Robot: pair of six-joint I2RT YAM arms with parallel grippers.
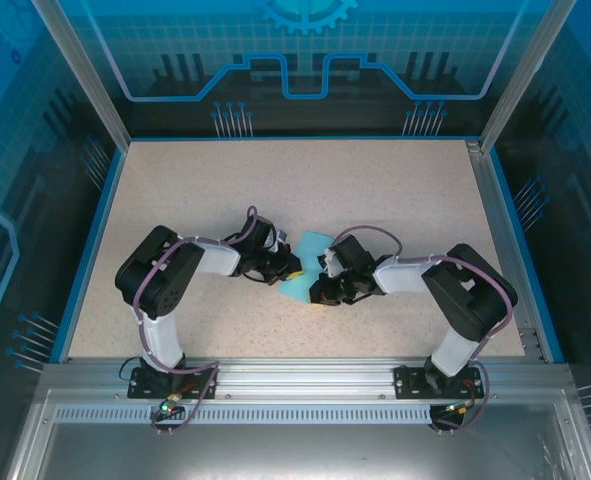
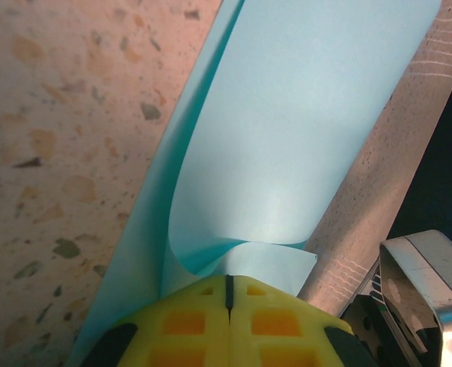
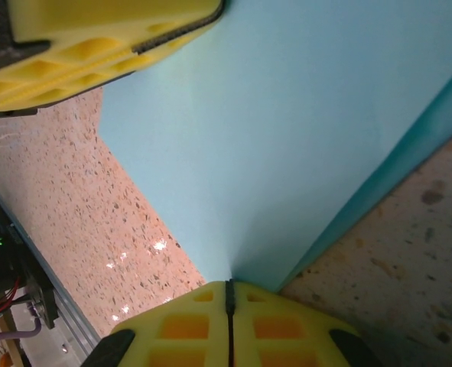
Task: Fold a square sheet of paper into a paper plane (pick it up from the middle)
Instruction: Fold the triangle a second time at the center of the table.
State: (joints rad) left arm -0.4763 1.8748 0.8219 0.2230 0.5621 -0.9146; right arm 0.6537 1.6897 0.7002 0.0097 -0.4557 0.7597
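Note:
The light blue square sheet of paper is at mid-table between both arms, bent over itself into two layers. My left gripper reaches it from the left. In the left wrist view its yellow fingers are shut together at the sheet's curled near edge, which rises away from them. My right gripper comes in from the right. Its jaws are shut on the sheet, which narrows into the seam between them. The left gripper's yellow fingers are at the sheet's left side.
The speckled beige table lies open around the arms, bounded by a blue rim and metal frame posts. A metal rail runs along the near edge. A shiny metal part shows close at the lower right of the left wrist view.

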